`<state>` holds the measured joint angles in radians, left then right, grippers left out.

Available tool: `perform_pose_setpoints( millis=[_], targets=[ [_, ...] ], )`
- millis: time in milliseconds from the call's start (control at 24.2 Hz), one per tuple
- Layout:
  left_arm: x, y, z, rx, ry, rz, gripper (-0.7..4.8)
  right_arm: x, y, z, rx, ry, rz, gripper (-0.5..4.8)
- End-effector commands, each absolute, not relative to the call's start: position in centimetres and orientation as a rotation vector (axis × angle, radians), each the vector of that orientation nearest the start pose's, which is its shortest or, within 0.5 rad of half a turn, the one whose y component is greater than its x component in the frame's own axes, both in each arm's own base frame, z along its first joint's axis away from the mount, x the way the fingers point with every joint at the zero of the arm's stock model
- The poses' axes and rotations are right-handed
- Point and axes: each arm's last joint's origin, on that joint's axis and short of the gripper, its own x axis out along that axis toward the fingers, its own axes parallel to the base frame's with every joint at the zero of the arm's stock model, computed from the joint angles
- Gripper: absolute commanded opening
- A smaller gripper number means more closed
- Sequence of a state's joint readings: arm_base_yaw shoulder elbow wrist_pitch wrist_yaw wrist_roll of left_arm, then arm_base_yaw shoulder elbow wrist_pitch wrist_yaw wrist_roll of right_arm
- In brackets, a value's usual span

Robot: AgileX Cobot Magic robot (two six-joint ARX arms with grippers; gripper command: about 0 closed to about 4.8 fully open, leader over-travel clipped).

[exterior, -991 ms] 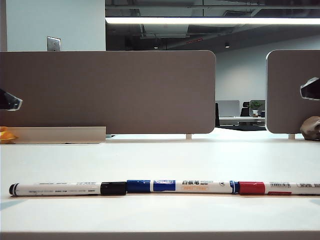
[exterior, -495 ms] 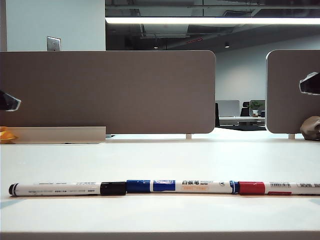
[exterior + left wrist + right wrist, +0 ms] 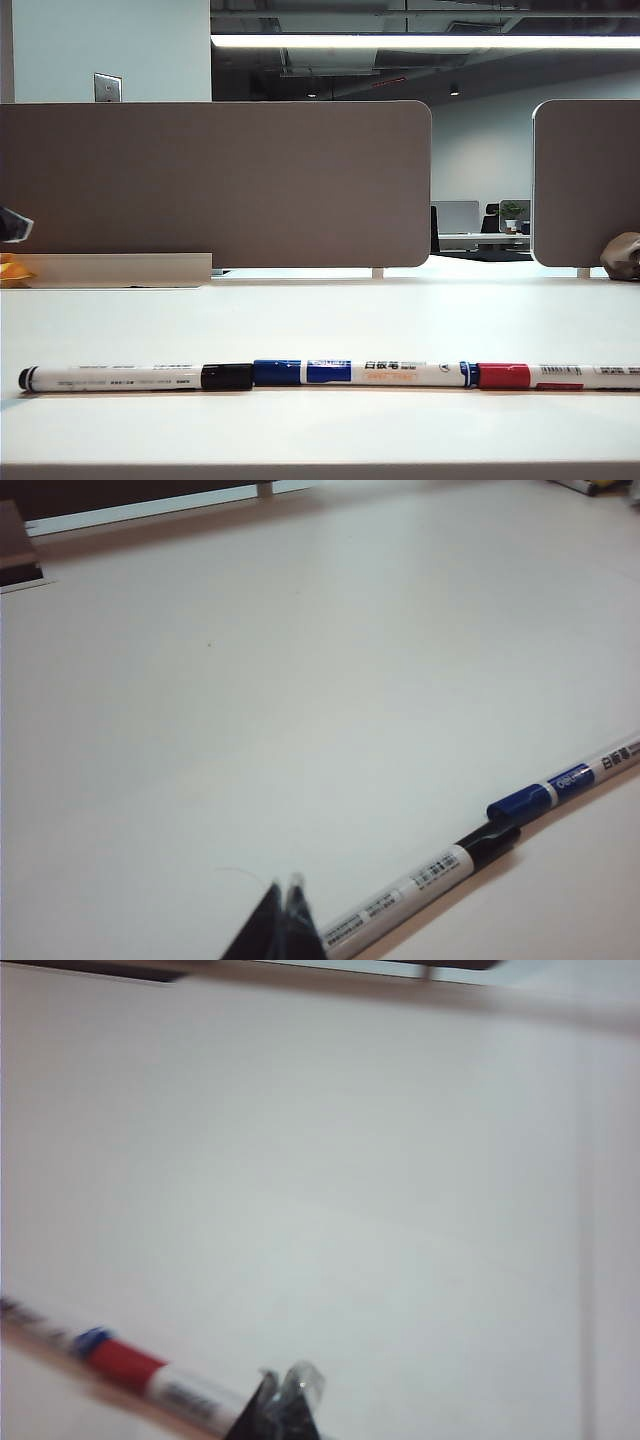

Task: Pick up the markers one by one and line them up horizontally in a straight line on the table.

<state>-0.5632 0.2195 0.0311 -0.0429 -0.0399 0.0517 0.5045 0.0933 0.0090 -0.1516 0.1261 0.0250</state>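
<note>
Three markers lie end to end in one straight row near the front of the white table [image 3: 320,320]: the black-capped one [image 3: 120,378] on the left, the blue one [image 3: 360,373] in the middle, the red-capped one [image 3: 555,376] on the right. Only the tip of my left gripper [image 3: 12,226] shows, at the far left edge, well above the row. In the left wrist view, the left gripper [image 3: 285,888] is shut and empty beside the black marker [image 3: 420,885] and blue marker [image 3: 570,780]. My right gripper [image 3: 285,1380] is shut and empty near the red marker [image 3: 130,1370]; the exterior view does not show it.
Two brown-grey partition panels [image 3: 215,185] [image 3: 590,180] stand behind the table. A white strip [image 3: 120,270] and a yellow object [image 3: 10,270] lie at the back left. A brownish lump [image 3: 622,256] sits at the back right.
The right gripper has left the exterior view at its right edge. The left gripper's tip has dropped a little and drawn further off the left edge. The markers have not moved.
</note>
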Motion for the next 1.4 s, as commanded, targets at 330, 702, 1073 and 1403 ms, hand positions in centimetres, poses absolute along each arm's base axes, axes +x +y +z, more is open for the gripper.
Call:
perform_pose_setpoints(
  millis=[330, 702, 1073, 1403],
  targets=[
    [9.3, -5.7, 15.3, 0.118, 0.201, -0.519, -0.06, 9.0, 4.4, 14.5, -0.058, 0.231, 0.32, -0.01],
    [9.2, -5.7, 15.4, 0.116, 0.196, -0.52, -0.06, 9.0, 4.4, 14.5, -0.058, 0.23, 0.32, -0.01],
    [8.8, -5.4, 16.1, 0.09, 0.115, -0.518, -0.06, 9.3, 3.6, 14.6, -0.043, 0.218, 0.233, -0.01],
    [9.8, -3.1, 16.1, 0.072, 0.12, -0.299, -0.06, 9.6, 0.3, 15.2, 0.004, 0.147, -0.102, -0.01]
  ],
)
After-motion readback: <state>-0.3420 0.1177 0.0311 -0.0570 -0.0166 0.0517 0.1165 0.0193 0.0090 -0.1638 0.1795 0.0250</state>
